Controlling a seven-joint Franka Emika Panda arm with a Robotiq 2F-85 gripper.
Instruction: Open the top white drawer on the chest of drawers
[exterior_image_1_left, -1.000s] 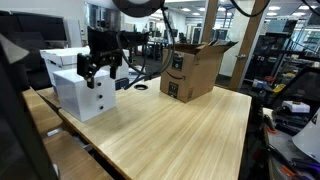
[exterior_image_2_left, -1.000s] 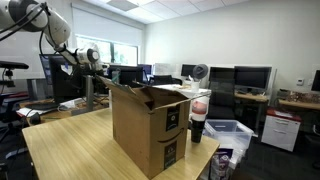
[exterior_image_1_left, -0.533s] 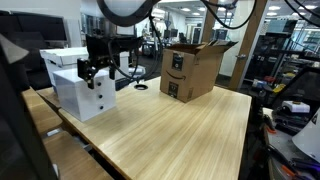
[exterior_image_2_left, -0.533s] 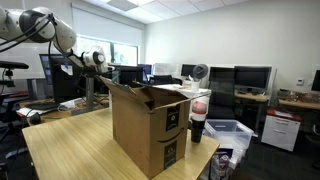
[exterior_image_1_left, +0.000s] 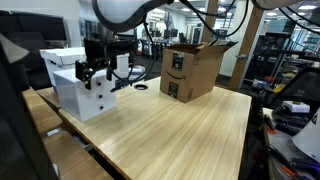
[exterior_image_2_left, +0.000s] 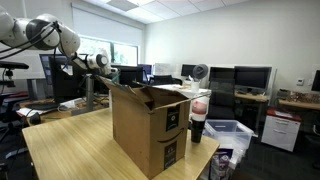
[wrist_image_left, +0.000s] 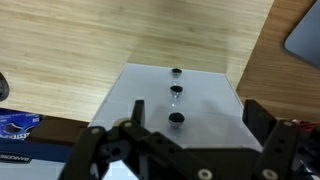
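Observation:
The chest of drawers (exterior_image_1_left: 75, 95) is a small white cube at the left end of the wooden table (exterior_image_1_left: 170, 130). Its top white drawer (exterior_image_1_left: 108, 90) looks shut, flush with the lower one. My gripper (exterior_image_1_left: 94, 70) hangs open just above and in front of the chest's top edge. In the wrist view the white front (wrist_image_left: 215, 105) runs away below me. The nearest dark knob (wrist_image_left: 176, 118) lies between my open fingers (wrist_image_left: 180, 140), which touch nothing. In an exterior view the cardboard box (exterior_image_2_left: 150, 125) hides the chest, and only the arm (exterior_image_2_left: 60, 40) shows.
A larger white lidded storage box (exterior_image_1_left: 62, 58) stands behind the chest. An open cardboard box (exterior_image_1_left: 192, 70) stands mid-table, with a dark ring (exterior_image_1_left: 140, 87) between it and the chest. A dark bottle (exterior_image_2_left: 197, 122) stands on the table beside the cardboard box, and a plastic bin (exterior_image_2_left: 228, 130) stands beyond the table.
My gripper has shifted slightly to the left over the chest and stayed open. The drawers have not moved.

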